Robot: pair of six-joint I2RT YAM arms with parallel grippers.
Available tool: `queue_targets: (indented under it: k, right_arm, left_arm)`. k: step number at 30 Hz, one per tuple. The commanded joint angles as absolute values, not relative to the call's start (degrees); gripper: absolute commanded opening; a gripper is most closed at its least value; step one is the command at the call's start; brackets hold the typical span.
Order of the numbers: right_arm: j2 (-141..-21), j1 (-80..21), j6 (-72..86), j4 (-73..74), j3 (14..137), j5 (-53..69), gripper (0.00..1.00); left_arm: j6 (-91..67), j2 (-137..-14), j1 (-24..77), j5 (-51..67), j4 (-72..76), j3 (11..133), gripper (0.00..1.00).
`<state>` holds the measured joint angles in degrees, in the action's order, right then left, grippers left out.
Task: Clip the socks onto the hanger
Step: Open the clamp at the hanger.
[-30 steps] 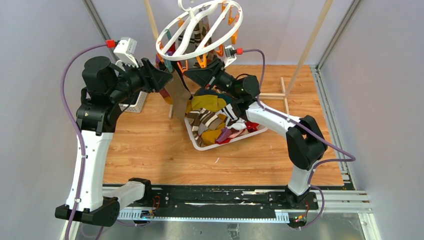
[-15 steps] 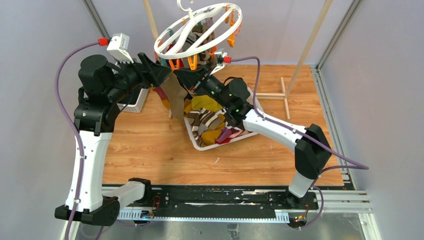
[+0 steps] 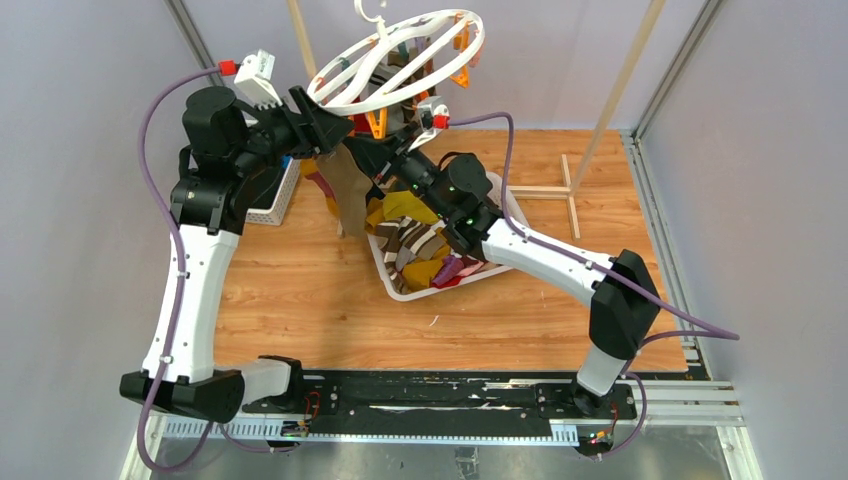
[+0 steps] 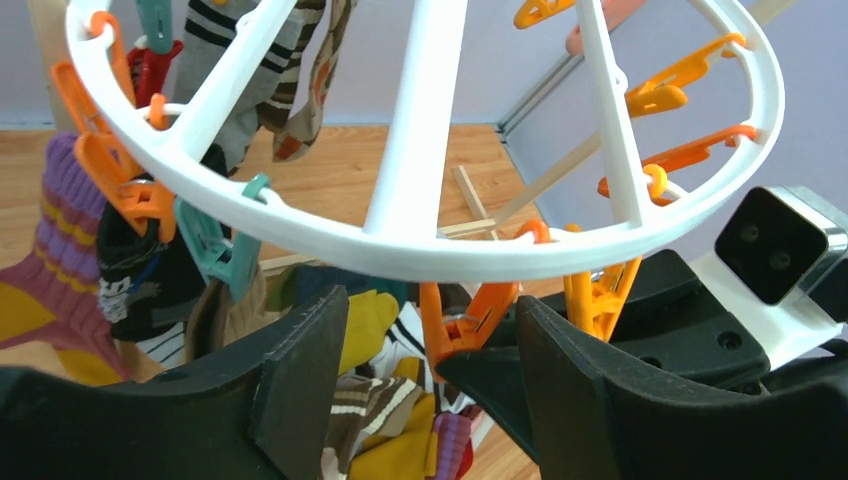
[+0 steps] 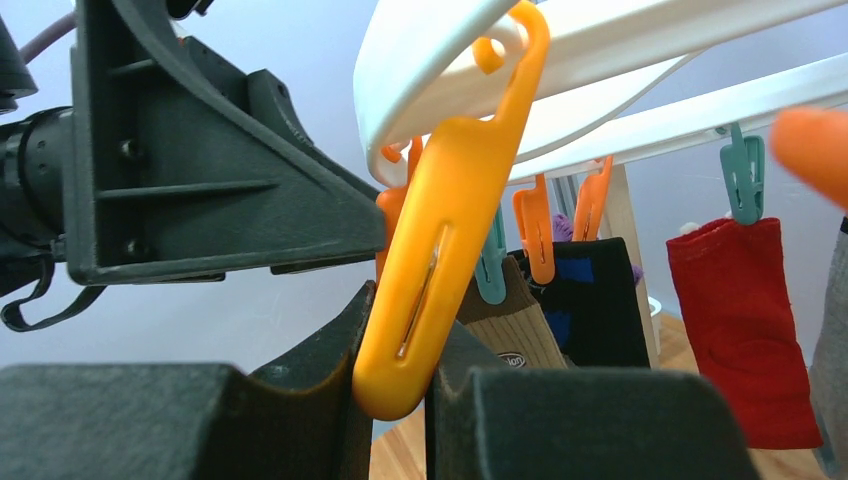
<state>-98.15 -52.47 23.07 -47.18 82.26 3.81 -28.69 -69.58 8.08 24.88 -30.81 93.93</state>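
The white hanger (image 3: 400,55) hangs at the back, tilted, with orange and teal clips and several socks clipped on it. Its ring fills the left wrist view (image 4: 420,240). My left gripper (image 3: 335,125) is open under the ring's near left rim, its jaws (image 4: 430,360) either side of an orange clip (image 4: 470,320), not touching it. My right gripper (image 3: 362,150) reaches up from the right and is shut on the lower end of an orange clip (image 5: 430,290) that hangs from the ring (image 5: 560,60). A brown sock (image 3: 348,190) hangs below the grippers. More socks (image 3: 430,235) lie in the white basket (image 3: 400,287).
A white lattice basket (image 3: 278,203) stands behind my left arm. Wooden poles (image 3: 300,40) (image 3: 625,80) and a wooden base frame (image 3: 560,190) carry the hanger. A red sock (image 5: 735,320) and a black sock (image 5: 600,300) hang on the ring's far side.
My left arm has moved farther back under the ring. My right arm has stretched left and up to the same rim. The hanger has tilted and shifted a little.
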Motion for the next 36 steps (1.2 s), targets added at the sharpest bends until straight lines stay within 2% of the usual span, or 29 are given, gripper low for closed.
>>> queue_targets:
  k: [1,9,16,18,25,36]
  right_arm:
    - [-99.56,-53.53,21.88,-45.04,84.62,4.01,0.00]
    - [-100.06,-53.53,21.70,-43.69,85.67,4.90,0.00]
    - [-100.14,-53.53,21.26,-42.62,86.36,5.27,0.00]
    - [-100.15,-53.53,21.01,-42.11,86.60,5.19,0.00]
    - [-100.58,-53.59,20.66,-40.93,87.37,4.43,0.00]
    - [-101.28,-54.58,18.98,-39.01,88.89,2.82,0.00]
  left_arm:
    - [-30.29,-71.17,8.26,29.08,-27.02,96.87,0.64]
    - [-30.29,-73.45,8.35,30.78,-24.72,97.56,0.55]
    - [-29.80,-73.17,8.35,29.94,-24.67,95.71,0.55]
    - [-29.39,-72.83,8.43,29.45,-24.70,95.30,0.58]
    - [-25.90,-70.83,9.55,21.47,-25.28,94.12,0.59]
    - [-23.03,-70.24,12.30,15.84,-26.75,93.57,0.60]
